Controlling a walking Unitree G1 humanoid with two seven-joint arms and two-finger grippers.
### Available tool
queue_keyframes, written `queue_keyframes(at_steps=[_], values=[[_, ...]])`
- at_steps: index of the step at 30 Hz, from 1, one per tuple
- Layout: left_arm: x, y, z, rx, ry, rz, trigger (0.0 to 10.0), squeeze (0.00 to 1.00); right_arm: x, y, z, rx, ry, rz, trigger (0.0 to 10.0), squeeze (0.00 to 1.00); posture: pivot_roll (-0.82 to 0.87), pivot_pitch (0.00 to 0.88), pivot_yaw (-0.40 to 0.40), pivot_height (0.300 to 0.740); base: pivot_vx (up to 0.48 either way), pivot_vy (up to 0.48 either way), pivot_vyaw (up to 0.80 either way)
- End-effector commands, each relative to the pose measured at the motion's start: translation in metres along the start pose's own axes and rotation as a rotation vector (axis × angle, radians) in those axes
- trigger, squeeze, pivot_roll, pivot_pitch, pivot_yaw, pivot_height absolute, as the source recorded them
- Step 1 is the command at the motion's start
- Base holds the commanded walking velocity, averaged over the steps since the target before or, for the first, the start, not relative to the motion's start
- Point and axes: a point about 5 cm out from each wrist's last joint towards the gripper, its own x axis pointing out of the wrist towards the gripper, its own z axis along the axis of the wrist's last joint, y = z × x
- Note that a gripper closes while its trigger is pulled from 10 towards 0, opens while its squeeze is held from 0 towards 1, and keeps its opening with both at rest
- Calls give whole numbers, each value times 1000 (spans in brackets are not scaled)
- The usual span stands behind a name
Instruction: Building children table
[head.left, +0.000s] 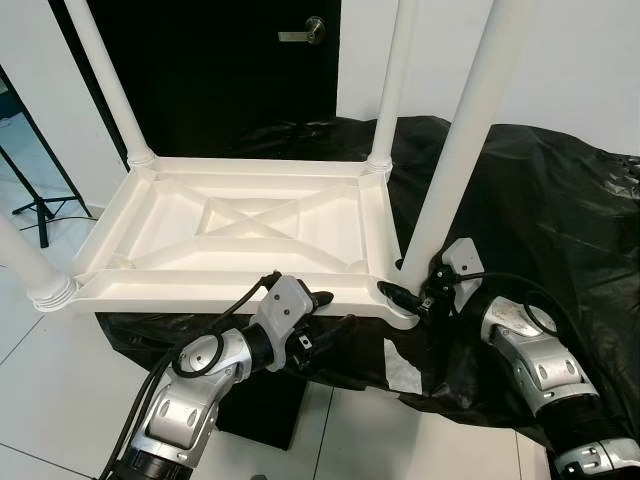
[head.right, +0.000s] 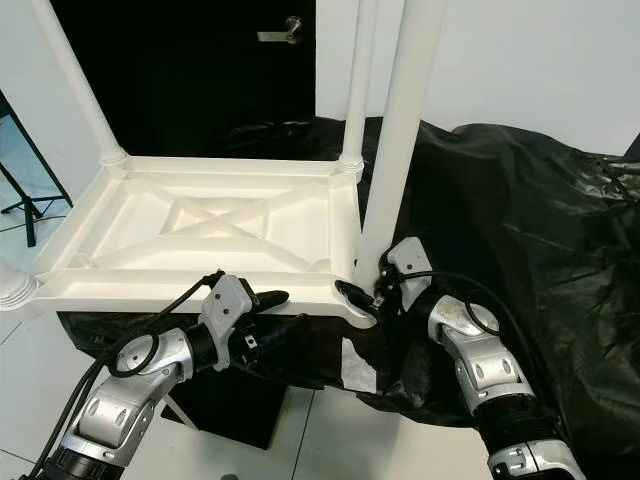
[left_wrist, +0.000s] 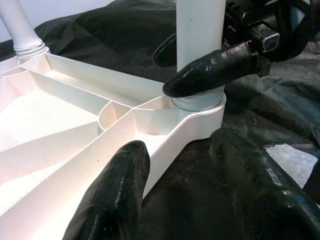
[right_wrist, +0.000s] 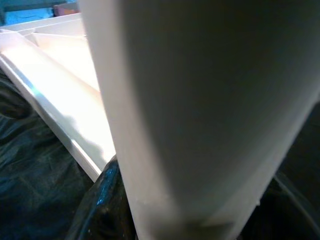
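Your right gripper (head.left: 408, 297) clenched on the white leg (head.left: 455, 150) at its socket, left gripper (head.left: 322, 300) parted astride the tabletop (head.left: 240, 225) edge.

We could not follow the four white legs (head.left: 455, 140) to their ends, since the top edge of both eye views cut them off, and the near left leg (head.left: 25, 262) ran out at the left edge. Black plastic sheeting (head.left: 560, 200) hid whatever carried the upturned tabletop (head.left: 240, 225). In the right wrist view the leg was a blurred pale column that covered the right gripper (head.left: 408, 297) fingers.
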Motion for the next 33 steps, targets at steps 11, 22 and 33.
queue_keyframes(at_steps=[11, 22, 33], values=[[4, -8, -2, -6, 11, -33, 10000, 0, -16, 9, -29, 132, 136, -439, 0, 0, -5, 0, -21, 740, 0, 0, 0], [2, -11, -2, -10, 12, -38, 10000, 0, -1, 45, -17, 246, 85, -795, 10000, 0, 6, 0, -37, 740, 0, 0, 0], [0, -6, -2, -6, 17, -17, 10000, 0, 0, 40, -6, 230, 21, -782, 10000, 1000, 8, 0, -36, 740, 0, 0, 0]])
